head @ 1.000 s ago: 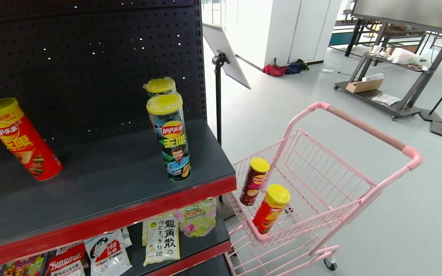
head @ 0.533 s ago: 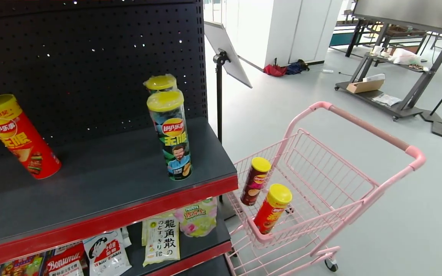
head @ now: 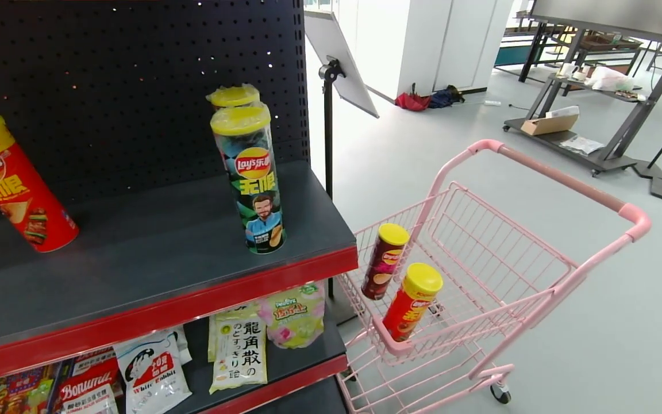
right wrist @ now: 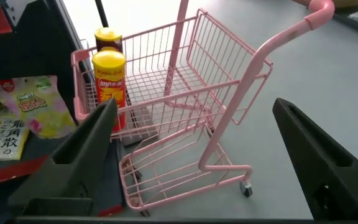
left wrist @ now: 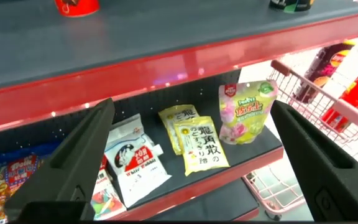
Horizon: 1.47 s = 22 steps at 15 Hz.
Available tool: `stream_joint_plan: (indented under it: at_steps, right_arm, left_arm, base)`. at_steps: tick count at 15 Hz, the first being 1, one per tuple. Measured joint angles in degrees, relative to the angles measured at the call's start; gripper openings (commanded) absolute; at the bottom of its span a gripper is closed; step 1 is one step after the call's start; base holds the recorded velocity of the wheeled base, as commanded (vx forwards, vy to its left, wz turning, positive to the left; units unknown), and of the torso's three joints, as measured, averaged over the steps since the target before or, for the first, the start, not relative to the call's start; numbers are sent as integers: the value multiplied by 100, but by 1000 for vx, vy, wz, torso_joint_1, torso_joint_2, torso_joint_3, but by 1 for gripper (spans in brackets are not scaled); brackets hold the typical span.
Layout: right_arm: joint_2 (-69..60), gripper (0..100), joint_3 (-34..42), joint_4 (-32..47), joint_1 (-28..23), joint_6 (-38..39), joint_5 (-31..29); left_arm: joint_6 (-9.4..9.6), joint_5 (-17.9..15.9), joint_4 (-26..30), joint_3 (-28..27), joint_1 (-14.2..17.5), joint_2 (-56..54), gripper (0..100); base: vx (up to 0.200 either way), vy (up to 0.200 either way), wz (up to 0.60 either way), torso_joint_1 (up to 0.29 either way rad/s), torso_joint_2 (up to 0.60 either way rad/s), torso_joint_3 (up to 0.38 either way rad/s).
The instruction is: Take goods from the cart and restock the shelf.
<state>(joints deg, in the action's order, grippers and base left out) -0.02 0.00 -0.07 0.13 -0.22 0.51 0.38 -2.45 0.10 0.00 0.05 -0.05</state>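
Black at the back, grey on top: starting big with the shelf (head: 153, 253), plenty of bare deck between the left can (head: 12, 184) and the green can (head: 250, 178) near the right end. On to the pink cart (head: 543, 178), parked just beside that right end. Carrying two goods in its near corner: a maroon can (head: 384, 261) and, in front of it, a red can (head: 411, 302), both standing against the wire, close together. Over to the left gripper (left wrist: 192, 104): spread wide, holding nothing, hanging before the lower tier of snack bags (left wrist: 194, 146). Same for the right gripper (right wrist: 194, 102): fully spread, empty, poised above the cart and short of it. Looks like the approach stage, with no can lifted yet. Best done with the right side, red can first as the nearer: drop in over the wire rim, square up either side of the tube's middle, close firmly without crushing, lift straight up clear of the maroon neighbour, then swing to the bare deck.
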Motion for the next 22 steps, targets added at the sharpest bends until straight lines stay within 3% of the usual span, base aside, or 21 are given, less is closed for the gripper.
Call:
stream_joint_plan:
  at_steps: [10,17,19,22]
  right_arm:
    - [0,100,0,7,2,-7,0]
    - [115,100,-68,10,-11,-54,27]
    - [499,100,-606,-6,28,169,82]
    - [2152,100,-1738,-123,345,323,474]
  left_arm:
    - [5,-1,1,0,2,0,100]
    - [13,-4,-2,0,2,0,100]
    - [13,-6,0,-5,2,0,100]
    - [16,-11,-5,-5,0,0,100]
  base:
    - [0,0,0,-167,485,314]
    - [0,0,0,-25,84,58]
    - [0,0,0,0,0,0]
    - [0,0,0,0,0,0]
